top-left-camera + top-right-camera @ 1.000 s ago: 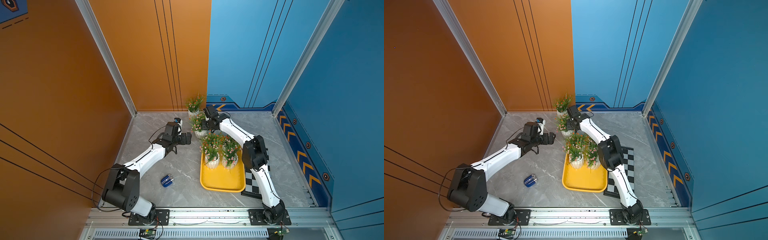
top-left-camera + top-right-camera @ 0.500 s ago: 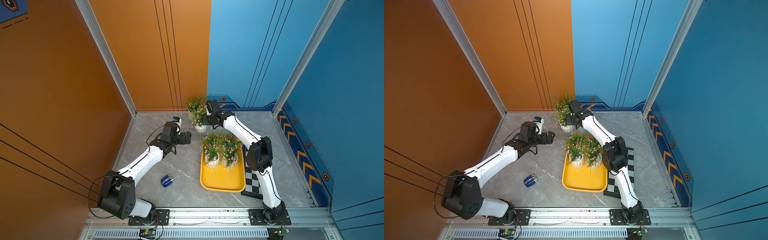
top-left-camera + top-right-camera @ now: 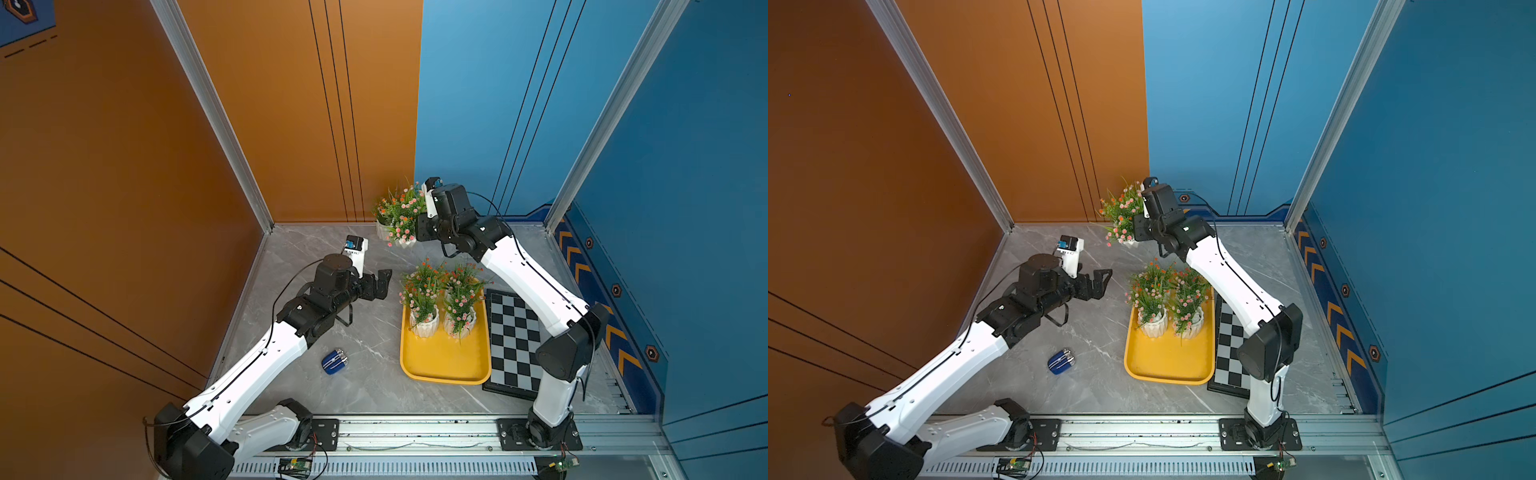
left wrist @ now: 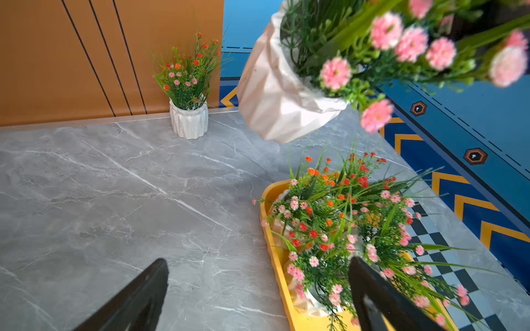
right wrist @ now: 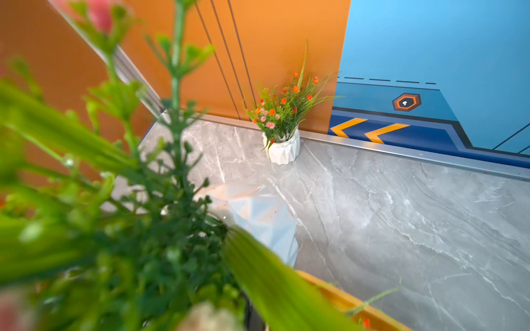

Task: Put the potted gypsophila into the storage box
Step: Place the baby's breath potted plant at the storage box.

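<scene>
A potted gypsophila point(image 3: 405, 242) in a white faceted pot point(image 4: 275, 100) hangs tilted above the table near the back wall. My right gripper point(image 3: 417, 228) is shut on its stems, and foliage hides the fingers in the right wrist view. The storage box point(image 3: 444, 365) is a yellow tray that holds two more potted plants point(image 3: 424, 324) point(image 3: 459, 324). Another pot point(image 4: 188, 120) stands on the table against the back wall. My left gripper point(image 3: 380, 284) hovers open and empty to the left of the tray's far end, with its fingers point(image 4: 143, 295) spread wide.
A black-and-white chequered board point(image 3: 513, 340) lies against the tray's right side. A small blue object point(image 3: 333, 361) lies on the grey marble table point(image 3: 357, 399), to the left of the tray. Orange and blue walls close in the back and sides.
My right gripper has lifted the plant off the table and carried it slightly away from the back wall. The left arm has shifted a little, with its gripper still open.
</scene>
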`<state>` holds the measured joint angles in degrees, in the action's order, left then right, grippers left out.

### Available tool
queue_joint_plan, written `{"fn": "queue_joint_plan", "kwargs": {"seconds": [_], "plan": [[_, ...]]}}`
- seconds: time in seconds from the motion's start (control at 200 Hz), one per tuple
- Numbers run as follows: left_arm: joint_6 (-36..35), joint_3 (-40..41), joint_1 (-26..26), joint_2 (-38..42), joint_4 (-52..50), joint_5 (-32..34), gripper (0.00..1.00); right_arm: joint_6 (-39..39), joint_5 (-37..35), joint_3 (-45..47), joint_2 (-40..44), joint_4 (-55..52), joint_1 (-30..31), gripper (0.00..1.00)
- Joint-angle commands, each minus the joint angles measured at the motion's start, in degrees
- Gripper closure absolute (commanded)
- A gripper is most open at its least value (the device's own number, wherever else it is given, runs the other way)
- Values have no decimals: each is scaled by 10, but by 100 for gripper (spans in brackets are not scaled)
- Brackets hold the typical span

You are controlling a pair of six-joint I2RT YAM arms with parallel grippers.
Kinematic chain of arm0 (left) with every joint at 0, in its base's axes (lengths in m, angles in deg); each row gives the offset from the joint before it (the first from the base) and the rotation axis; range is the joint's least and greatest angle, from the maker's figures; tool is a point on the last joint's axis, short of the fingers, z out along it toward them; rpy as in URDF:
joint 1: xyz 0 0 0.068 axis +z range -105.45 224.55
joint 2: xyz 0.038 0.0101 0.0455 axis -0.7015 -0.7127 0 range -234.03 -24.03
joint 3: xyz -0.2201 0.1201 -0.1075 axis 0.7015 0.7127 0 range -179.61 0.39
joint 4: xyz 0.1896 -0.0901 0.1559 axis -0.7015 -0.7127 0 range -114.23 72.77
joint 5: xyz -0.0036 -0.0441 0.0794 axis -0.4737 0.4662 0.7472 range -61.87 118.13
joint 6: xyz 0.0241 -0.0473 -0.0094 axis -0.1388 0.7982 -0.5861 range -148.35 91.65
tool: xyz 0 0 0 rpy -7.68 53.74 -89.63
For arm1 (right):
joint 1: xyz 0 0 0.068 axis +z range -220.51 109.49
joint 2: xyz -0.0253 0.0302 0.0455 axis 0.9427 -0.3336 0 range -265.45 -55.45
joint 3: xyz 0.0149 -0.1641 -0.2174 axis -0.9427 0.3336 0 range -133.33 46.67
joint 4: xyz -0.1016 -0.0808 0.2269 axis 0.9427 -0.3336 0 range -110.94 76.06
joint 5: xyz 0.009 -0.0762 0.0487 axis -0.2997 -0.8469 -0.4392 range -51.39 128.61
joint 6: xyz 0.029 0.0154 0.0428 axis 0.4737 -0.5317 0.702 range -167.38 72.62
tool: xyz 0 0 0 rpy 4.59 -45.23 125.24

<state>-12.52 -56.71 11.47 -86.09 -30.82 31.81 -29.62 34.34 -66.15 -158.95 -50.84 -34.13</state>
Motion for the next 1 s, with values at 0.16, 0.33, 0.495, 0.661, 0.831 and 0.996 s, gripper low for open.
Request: {"fn": "queue_joint_plan", "kwargs": {"seconds": [0.16,0.33,0.495,0.661,0.831,0.996], "plan": [[-16,11,-76,64,-99,75,2,14,12,105,138,-7,15,100],[-7,55,-100,137,-126,28,2,38,17,208,231,-11,26,100],[24,89,-114,198,-172,22,2,68,-6,293,308,-29,70,100],[47,113,-131,219,-188,42,1,114,-33,384,384,-39,131,100],[63,133,-149,222,-189,60,2,160,-69,456,439,-41,195,100],[73,141,-165,224,-189,80,2,194,-102,514,445,-29,250,100]]}}
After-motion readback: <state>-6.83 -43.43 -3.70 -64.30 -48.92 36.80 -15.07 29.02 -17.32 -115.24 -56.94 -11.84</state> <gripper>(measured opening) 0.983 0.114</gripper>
